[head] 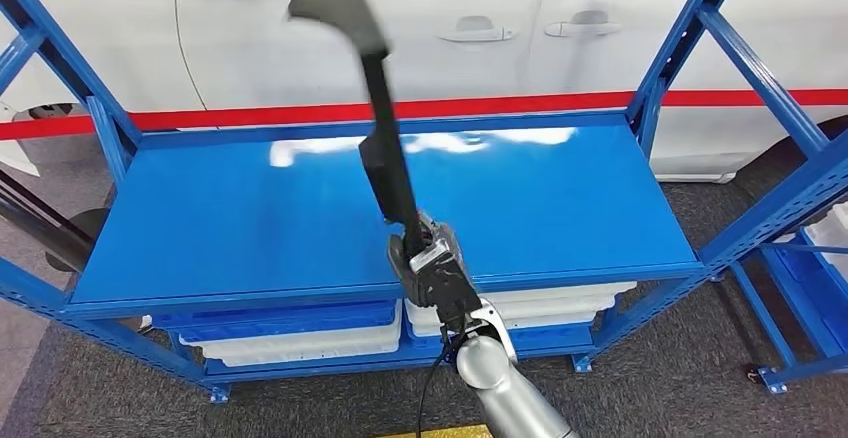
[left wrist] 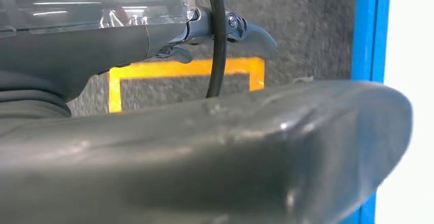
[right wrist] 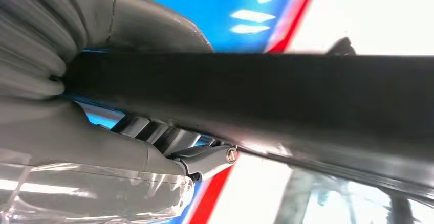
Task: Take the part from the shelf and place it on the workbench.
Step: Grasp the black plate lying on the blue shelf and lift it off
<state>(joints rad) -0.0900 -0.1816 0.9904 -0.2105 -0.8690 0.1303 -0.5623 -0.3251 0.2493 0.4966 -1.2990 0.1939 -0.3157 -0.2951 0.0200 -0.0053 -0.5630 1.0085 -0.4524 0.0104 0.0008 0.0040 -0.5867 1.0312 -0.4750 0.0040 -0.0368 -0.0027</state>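
Note:
The part (head: pixel 385 148) is a long black trim piece with a wider, angled top end. My right hand (head: pixel 432 268) grips its lower end and holds it nearly upright, leaning slightly left, above the front of the blue shelf board (head: pixel 200 208). Close up, the part (right wrist: pixel 286 96) runs through my right hand (right wrist: pixel 92 132), with the fingers (right wrist: pixel 204 160) wrapped under it and the thumb over it. My left hand (left wrist: pixel 102 40) hangs over the floor and holds nothing; its thick thumb (left wrist: pixel 230 152) fills the foreground.
Blue shelf uprights stand at both sides (head: pixel 690 48). White and blue bins (head: pixel 300 343) sit on the lower level. A white car (head: pixel 560 38) with a red stripe is behind the shelf. Yellow floor marking (left wrist: pixel 179 69) lies below my left hand, and a black cable (left wrist: pixel 217 40) hangs across in front of its fingers.

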